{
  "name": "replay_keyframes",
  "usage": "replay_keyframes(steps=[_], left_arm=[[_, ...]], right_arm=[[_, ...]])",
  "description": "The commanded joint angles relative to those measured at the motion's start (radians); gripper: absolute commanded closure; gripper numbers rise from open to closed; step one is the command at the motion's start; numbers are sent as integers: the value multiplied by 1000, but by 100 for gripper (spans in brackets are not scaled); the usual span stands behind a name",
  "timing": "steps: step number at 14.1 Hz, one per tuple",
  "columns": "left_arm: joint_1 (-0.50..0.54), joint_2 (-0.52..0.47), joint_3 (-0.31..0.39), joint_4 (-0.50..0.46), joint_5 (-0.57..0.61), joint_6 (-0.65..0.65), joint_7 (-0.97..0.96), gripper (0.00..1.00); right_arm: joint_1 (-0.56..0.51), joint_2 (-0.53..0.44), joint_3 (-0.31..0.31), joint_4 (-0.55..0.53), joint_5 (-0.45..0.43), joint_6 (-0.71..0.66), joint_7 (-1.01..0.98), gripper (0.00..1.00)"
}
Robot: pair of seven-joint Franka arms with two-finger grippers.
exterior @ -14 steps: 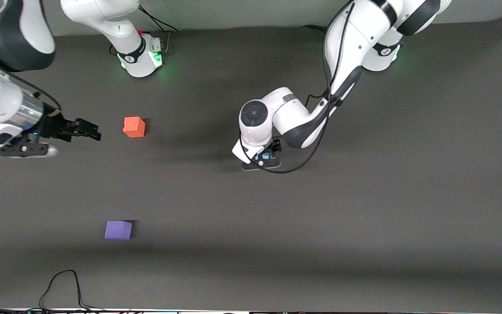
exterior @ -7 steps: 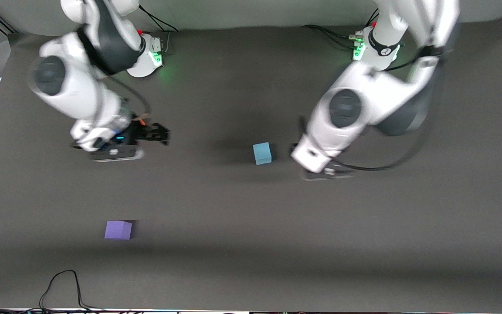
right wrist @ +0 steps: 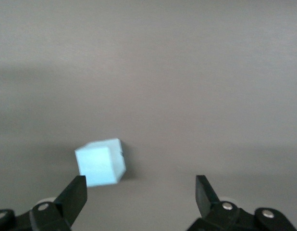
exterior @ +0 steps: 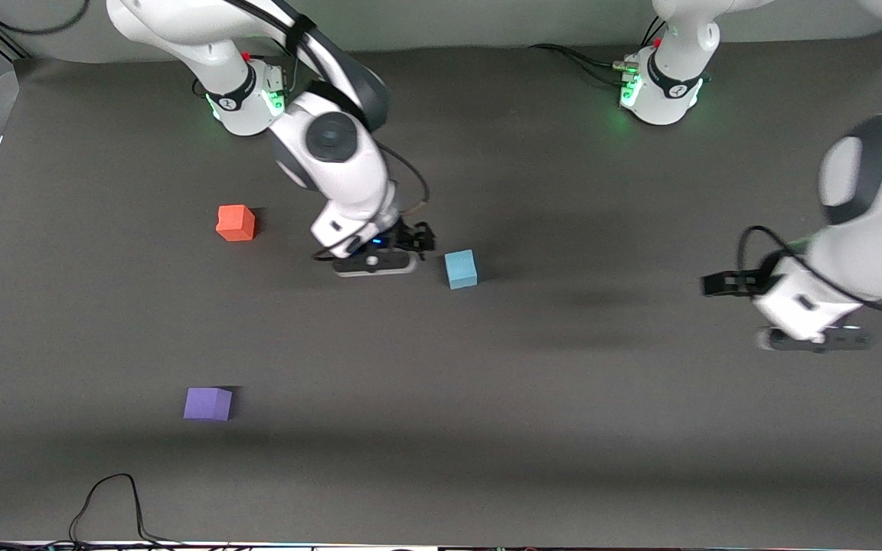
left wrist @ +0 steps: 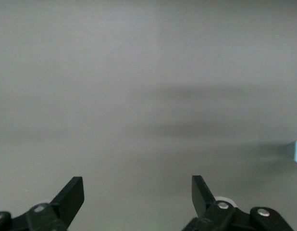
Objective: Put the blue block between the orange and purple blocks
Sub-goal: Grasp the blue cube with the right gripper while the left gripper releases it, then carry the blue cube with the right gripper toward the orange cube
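Spreading wide and empty, the right gripper (exterior: pixel 424 237) hangs just beside the blue block (exterior: pixel 461 268), off toward one finger (right wrist: pixel 74 195); orange block (exterior: pixel 236 223) and purple block (exterior: pixel 207 403) sit well apart; the left gripper (exterior: pixel 717 284) waits, also spread

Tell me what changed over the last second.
The left claw moved away from the blue block, which sits on the table, and pulled back toward the left arm's end, open. The right claw swept in from the right arm's end, open, to just beside the blue block. The orange block and purple block stayed put.
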Motion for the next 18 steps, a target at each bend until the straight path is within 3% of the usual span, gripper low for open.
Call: replay_keyframes(steps=[1, 6, 10, 12, 13, 14, 15, 16, 18], left_arm=[[55, -71, -8, -48, -3, 1, 71, 0], [85, -177, -9, -108, -3, -5, 103, 0], [84, -287, -9, -198, -11, -2, 103, 0], [55, -327, 23, -226, -16, -1, 103, 0], [-36, -335, 102, -227, -16, -4, 103, 0], [-166, -346, 236, -226, -16, -8, 103, 0], [-276, -352, 344, -221, -16, -20, 103, 0], [-346, -357, 421, -220, -16, -31, 105, 0], [-359, -363, 442, -212, -17, -30, 129, 0]], right_arm=[[81, 204, 5, 163, -173, 0, 175, 0], [122, 340, 5, 164, -358, 178, 419, 0], [164, 360, 5, 152, -377, 181, 491, 0], [179, 359, 5, 132, -375, 181, 504, 2], [179, 359, 5, 116, -378, 181, 505, 22], [179, 356, 5, 99, -384, 181, 504, 52], [176, 356, 5, 91, -402, 180, 504, 72], [167, 356, 5, 95, -407, 174, 498, 82], [146, 325, 7, 102, -403, 116, 487, 83]])
